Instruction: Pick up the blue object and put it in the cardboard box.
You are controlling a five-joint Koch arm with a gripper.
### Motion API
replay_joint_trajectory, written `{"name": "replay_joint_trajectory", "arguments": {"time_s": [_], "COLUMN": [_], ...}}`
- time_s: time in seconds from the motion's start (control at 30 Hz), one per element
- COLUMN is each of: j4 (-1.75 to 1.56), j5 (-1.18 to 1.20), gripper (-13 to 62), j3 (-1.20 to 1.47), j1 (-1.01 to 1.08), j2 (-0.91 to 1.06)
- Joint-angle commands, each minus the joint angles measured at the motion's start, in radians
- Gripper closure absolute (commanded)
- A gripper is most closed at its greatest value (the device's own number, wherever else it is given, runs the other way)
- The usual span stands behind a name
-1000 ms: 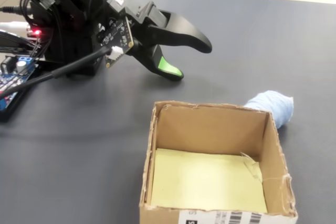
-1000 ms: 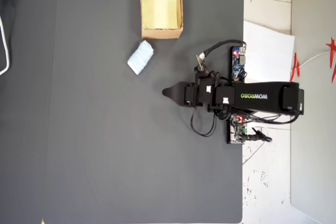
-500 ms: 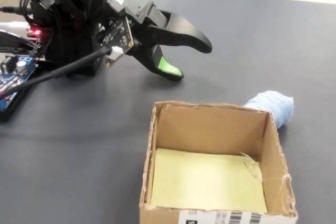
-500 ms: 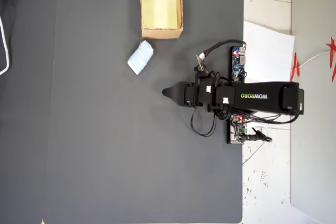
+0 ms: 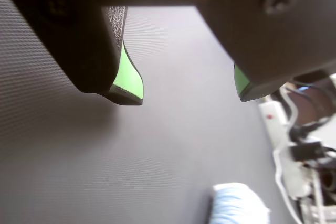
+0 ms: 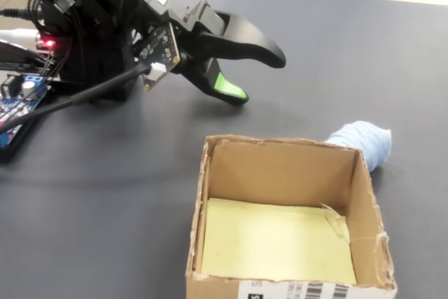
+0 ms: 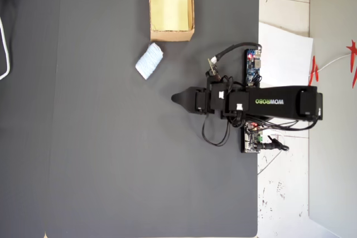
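Note:
The blue object [image 7: 149, 61] is a small pale blue-and-white roll lying on the dark mat, just below the cardboard box [image 7: 171, 35] in the overhead view. In the fixed view the blue object [image 6: 364, 141] peeks out behind the box's [image 6: 280, 173] far right corner. The box is open, with a pale yellow floor and nothing on it. My gripper [image 6: 255, 78] hovers over bare mat, apart from both, its green-padded jaws spread wide with nothing between them. In the wrist view the gripper [image 5: 189, 97] frames empty mat, and the blue object [image 5: 236, 204] lies at the bottom edge.
Circuit boards [image 7: 254, 68] and loose cables [image 7: 223, 132] sit beside the arm's base at the mat's right edge in the overhead view. A white power strip [image 5: 273, 116] with cables shows at the right of the wrist view. White paper [image 7: 284, 54] lies off the mat.

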Motion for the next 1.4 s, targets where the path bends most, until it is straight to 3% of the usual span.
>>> {"name": "replay_joint_trajectory", "arguments": {"time_s": [0.0, 0.47, 0.8, 1.1, 1.37], "j4": [-0.146, -0.193, 0.034, 0.350, 0.385], "j5": [-0.017, -0.098, -0.114, -0.114, -0.114], "gripper": [15.5, 15.6, 15.6, 15.6, 15.7], "j3": [0.031, -0.060, -0.279, -0.713, -0.870], "j1": [-0.006, 0.008, 0.026, 0.161, 0.253], "j2": [0.087, 0.071, -0.006, -0.365, -0.611]}}
